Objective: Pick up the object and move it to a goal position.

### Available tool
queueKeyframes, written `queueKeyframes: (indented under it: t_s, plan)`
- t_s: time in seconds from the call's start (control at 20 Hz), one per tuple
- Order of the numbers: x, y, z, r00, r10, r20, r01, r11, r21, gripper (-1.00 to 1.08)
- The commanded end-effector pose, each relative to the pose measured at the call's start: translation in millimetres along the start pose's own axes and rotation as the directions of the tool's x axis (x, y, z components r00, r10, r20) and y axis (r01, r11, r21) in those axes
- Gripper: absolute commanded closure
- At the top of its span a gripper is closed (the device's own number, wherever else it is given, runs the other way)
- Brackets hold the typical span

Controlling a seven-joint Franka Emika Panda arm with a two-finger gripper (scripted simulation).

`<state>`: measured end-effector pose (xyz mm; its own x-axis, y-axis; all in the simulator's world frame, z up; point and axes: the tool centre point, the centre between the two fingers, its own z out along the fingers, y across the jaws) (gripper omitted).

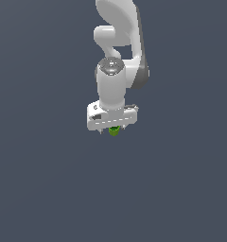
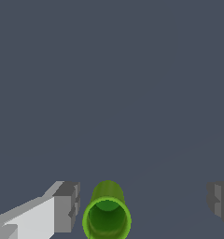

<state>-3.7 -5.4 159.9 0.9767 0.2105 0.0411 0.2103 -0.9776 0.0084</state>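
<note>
Wrist view: gripper (image 2: pixel 143 205) spread wide, object (image 2: pixel 107 215) between (untouched).

Exterior view set back and raised, facing the arm (image 1: pixel 116 66) head-on, wrist view close, looking past the gripper (image 2: pixel 141 205), both views sharing the green object (image 1: pixel 114 131).

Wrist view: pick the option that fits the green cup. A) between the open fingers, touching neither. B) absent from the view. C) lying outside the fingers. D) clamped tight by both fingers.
A: the cup sits between the fingers of the open hand, with a gap on each side.
</note>
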Motion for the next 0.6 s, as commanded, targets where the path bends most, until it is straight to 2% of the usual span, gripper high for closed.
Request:
queueKeyframes:
  t_s: [0.0, 0.25, 0.55]
  plan:
    - [-7, -2, 6, 0.998, -0.057, 0.004, 0.057, 0.998, 0.0, -0.92]
    - [-24, -6, 20, 0.981, -0.193, 0.012, 0.193, 0.981, 0.003, -0.92]
    - [-45, -12, 36, 0.934, -0.356, 0.021, 0.356, 0.934, 0.01, -0.92]
